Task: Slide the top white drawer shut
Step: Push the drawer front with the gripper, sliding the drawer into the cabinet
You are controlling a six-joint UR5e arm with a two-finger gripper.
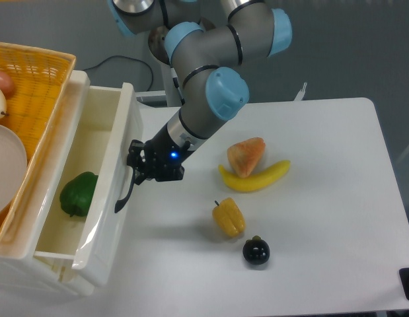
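— Where is the top white drawer (92,198)?

— At the table's (323,218) left edge, part open, a green pepper (77,193) inside.

— And the gripper (139,170)?

— Pressed against the black handle (123,191), apparently to push; its jaws are nearly shut.

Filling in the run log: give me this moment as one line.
phase: closing push | gripper: against black handle | top white drawer: part open | inside: green pepper
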